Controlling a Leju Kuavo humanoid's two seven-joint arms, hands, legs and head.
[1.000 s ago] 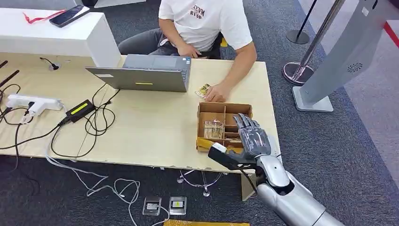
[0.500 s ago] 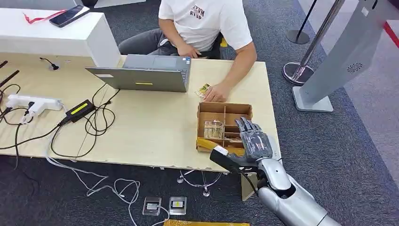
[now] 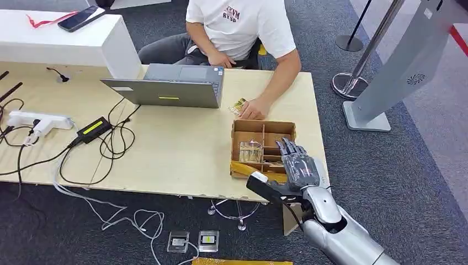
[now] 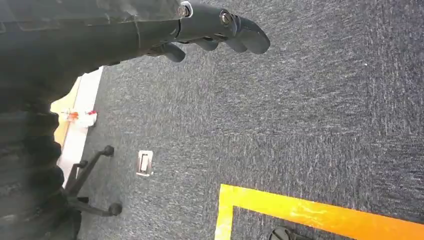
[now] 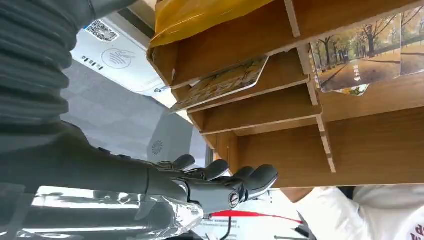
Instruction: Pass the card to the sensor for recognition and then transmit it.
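While the right robot hand [image 3: 298, 165] hovers with spread, empty fingers over the wooden box [image 3: 241, 128] at lower right of the bench [image 3: 182, 143], the card [image 5: 222, 82] lies in its slot; picking, sensing and handing over remain

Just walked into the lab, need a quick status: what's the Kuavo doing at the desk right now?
The robot's right hand hovers with fingers spread over the wooden divided box at the table's near right corner, holding nothing yet. Cards sit in the box's slots; several tree-printed cards show in the right wrist view. The left hand hangs over the carpet, empty. A seated person's hand rests on a small card beside the laptop, just beyond the box.
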